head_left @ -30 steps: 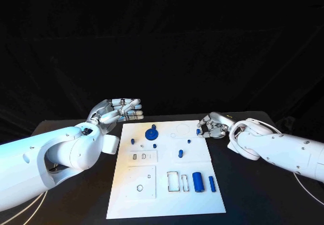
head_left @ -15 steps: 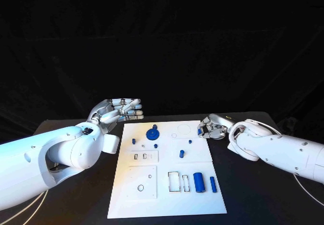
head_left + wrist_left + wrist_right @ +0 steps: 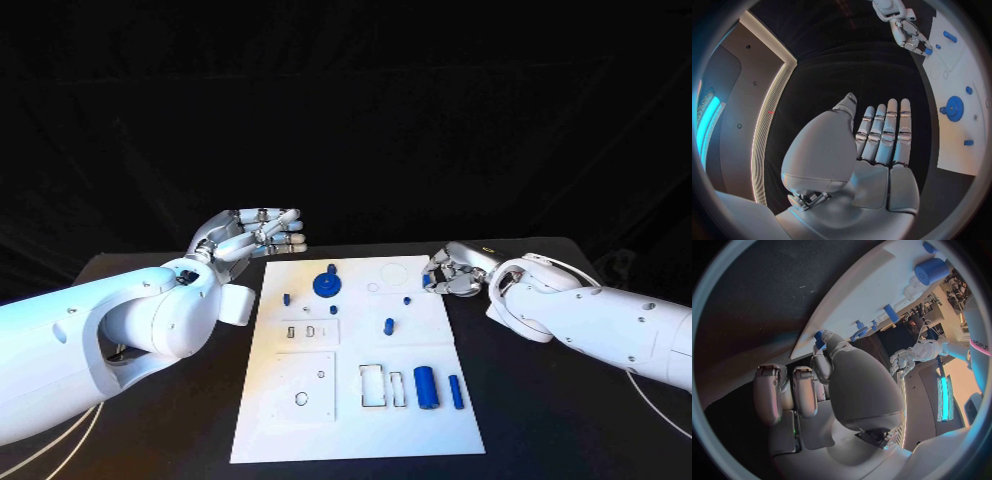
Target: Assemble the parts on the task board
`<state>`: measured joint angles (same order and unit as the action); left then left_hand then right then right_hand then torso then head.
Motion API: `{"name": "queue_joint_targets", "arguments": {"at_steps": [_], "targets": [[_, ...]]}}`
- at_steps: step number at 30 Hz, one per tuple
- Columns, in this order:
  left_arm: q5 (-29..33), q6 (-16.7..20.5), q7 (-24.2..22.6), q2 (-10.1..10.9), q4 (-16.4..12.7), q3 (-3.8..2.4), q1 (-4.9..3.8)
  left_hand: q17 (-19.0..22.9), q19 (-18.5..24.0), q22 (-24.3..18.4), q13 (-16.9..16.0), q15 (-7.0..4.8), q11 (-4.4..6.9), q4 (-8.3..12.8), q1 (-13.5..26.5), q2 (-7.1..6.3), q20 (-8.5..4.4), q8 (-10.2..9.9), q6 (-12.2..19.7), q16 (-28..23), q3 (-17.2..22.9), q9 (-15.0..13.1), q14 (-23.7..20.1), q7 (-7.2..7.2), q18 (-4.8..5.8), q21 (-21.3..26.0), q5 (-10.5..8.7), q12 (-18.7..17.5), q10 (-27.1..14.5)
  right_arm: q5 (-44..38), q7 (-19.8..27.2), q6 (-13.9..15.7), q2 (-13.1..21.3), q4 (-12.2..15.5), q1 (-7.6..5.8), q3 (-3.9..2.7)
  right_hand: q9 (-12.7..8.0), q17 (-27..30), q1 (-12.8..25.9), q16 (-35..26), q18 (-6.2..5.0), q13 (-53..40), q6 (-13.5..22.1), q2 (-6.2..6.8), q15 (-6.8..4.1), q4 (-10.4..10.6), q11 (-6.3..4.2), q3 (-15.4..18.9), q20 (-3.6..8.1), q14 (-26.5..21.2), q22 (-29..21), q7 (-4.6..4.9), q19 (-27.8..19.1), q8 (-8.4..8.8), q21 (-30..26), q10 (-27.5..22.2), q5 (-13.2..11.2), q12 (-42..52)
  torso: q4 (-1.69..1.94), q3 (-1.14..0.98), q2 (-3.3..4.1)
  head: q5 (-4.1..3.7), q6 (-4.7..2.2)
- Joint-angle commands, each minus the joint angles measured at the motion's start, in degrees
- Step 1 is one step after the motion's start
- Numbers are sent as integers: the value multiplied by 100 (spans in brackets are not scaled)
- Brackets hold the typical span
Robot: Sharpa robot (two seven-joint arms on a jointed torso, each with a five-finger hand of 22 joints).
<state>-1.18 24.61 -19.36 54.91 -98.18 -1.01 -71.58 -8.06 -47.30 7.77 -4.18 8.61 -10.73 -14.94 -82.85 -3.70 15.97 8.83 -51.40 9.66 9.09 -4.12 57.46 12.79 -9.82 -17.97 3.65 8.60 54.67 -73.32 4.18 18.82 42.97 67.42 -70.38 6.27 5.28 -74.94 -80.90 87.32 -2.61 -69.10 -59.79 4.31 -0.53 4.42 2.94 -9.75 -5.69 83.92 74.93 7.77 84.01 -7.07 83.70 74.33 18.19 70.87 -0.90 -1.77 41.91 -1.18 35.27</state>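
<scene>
The white task board (image 3: 310,400) lies in the middle of the black table. On it are a blue gear (image 3: 327,286), a thick blue cylinder (image 3: 424,385), a thin blue pin (image 3: 456,391) and several small blue parts. My right hand (image 3: 456,272) is at the board's far right edge with its fingers curled. Its thumb and a fingertip pinch a small blue part (image 3: 819,339) over the board's edge (image 3: 848,305); this part (image 3: 928,51) also shows under the right hand (image 3: 906,31) in the left wrist view. My left hand (image 3: 257,236) is raised beside the far left corner, fingers (image 3: 887,132) straight, holding nothing.
Empty cut-outs and slots mark the board's near half (image 3: 378,388). Black table surface runs along both long sides of the board, under my two arms. Dark cloth hangs behind the table.
My right hand has shifted slightly at the board's far right edge, still with the small blue part. My left hand has stayed in place.
</scene>
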Motion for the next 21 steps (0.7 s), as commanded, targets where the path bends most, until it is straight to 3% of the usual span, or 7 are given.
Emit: {"name": "queue_joint_targets", "arguments": {"at_steps": [1, 12, 21], "targets": [[-9, -80, -27, -1, -12, -4, -2, -7, 47, -8, 0, -10, 2, 35, -78, -2, 0, -38, 22, -30, -4, 5, -43, 54, -61, -12, -11, -25, -21, -79, -34, -23, -18, 0, 9, 2, 6, -998, 26, 29, 83, -12, -54, -23, -46, 5, -2, -49, 30, 489, 1049, -3, 143, -31, 19, 48, -22, 42, -6, -3, 4, 1, 10], [-9, -82, -24, 6, -1, -4, -2, -7, 47, -8, 0, -10, 2, 35, -78, -2, 0, -38, 22, -30, -4, 5, -43, 54, -61, -12, -11, -25, -21, 8, -201, 162, -32, 14, 10, 2, 10, -995, 104, 27, 87, -55, -115, -11, -66, 32, -27, -95, 50, 489, 1062, -33, 154, -63, 28, 97, -16, 82, -1, -8, 1, -11, 19], [-9, -87, -20, 4, 23, -4, -2, -7, 47, -8, 0, -10, 2, 35, -78, -2, 0, -38, 22, -30, -4, 5, -43, 54, -61, -12, -11, -25, -21, 414, -373, 485, 27, 295, 6, -2, 4, -1005, -96, 30, 99, -116, -151, -162, -107, -133, -58, -526, 97, 492, 1101, -53, 188, -82, 67, 138, 17, 114, -4, -9, -3, 15, 32]]}}
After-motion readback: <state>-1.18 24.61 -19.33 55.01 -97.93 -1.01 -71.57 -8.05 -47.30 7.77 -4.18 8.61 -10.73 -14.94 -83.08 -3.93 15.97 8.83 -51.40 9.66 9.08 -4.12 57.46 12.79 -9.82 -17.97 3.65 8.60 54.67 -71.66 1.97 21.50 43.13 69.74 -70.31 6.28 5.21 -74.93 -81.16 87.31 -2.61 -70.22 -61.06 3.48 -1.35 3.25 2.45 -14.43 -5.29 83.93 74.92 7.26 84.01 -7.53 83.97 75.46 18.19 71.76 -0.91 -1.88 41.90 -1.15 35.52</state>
